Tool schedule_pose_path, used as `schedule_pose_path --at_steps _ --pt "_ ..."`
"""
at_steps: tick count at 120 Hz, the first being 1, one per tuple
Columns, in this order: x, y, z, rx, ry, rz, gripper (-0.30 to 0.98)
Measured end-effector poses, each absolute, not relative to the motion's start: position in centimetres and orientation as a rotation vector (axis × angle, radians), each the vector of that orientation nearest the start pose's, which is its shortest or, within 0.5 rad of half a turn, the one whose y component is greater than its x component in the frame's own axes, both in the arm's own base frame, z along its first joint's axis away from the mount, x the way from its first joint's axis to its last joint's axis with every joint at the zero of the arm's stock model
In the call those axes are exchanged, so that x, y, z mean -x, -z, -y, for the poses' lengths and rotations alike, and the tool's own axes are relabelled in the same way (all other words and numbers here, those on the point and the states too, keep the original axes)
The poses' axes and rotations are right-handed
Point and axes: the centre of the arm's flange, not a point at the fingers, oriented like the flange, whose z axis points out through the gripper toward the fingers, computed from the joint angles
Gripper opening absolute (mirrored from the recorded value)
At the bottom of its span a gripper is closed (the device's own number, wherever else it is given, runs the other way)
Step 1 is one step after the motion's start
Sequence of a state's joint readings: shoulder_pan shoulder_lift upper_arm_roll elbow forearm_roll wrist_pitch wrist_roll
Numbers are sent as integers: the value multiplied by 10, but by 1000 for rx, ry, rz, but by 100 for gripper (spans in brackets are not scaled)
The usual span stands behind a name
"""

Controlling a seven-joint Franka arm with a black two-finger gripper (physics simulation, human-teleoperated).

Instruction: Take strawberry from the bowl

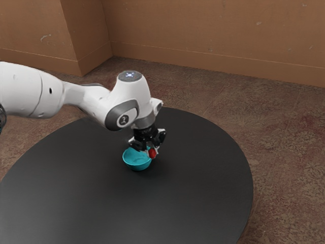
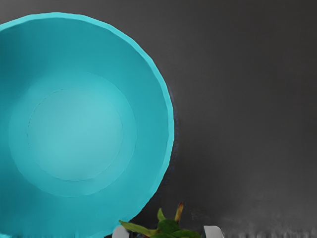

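Observation:
My gripper (image 1: pixel 151 150) is beside the turquoise bowl (image 1: pixel 137 164), at its edge toward the exterior view's right, with its fingers closed on the red strawberry (image 1: pixel 153 153). In the wrist view the green leaves of the strawberry (image 2: pixel 168 226) show between the two pale fingertips of the gripper (image 2: pixel 167 232). The strawberry is held up, just off the rim of the bowl (image 2: pixel 170 119). Nothing lies on the bowl's visible inner floor.
The bowl stands upright on a round black table (image 1: pixel 203 188). Past the table's curved edge lies a brown patterned floor (image 1: pixel 284 152), with a tan wall (image 1: pixel 213 30) behind it.

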State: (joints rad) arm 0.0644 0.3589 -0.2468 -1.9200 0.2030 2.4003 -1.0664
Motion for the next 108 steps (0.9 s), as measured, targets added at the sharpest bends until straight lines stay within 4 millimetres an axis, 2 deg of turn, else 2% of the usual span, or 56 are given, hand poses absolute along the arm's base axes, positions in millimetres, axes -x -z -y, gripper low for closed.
schedule_pose_path --at_steps 7,15,23,36,45,61,69,74,79,83,88,92,96,99,104,108 --pt "-622 -320 153 2992 218 1085 2" --pt "-631 -309 212 3076 196 990 2" --pt "-637 -300 244 3123 177 945 2" --pt "-643 -288 266 3150 158 922 2" --pt "-643 -285 271 3156 155 917 3" --pt "-646 -289 267 3162 161 920 30" --pt "-642 -302 265 3167 185 899 40" --pt "-634 -324 268 3170 214 867 45" --pt "-619 -362 280 3176 232 814 50" --pt "-599 -405 291 3168 230 765 52" --pt "-565 -461 306 3148 220 691 55" --pt "-538 -508 308 3122 246 653 57" --pt "-514 -561 295 3098 314 631 59" --pt "-500 -592 282 3084 344 616 60" --pt "-488 -625 262 3069 355 566 61" --pt "-493 -643 230 3057 343 550 62"
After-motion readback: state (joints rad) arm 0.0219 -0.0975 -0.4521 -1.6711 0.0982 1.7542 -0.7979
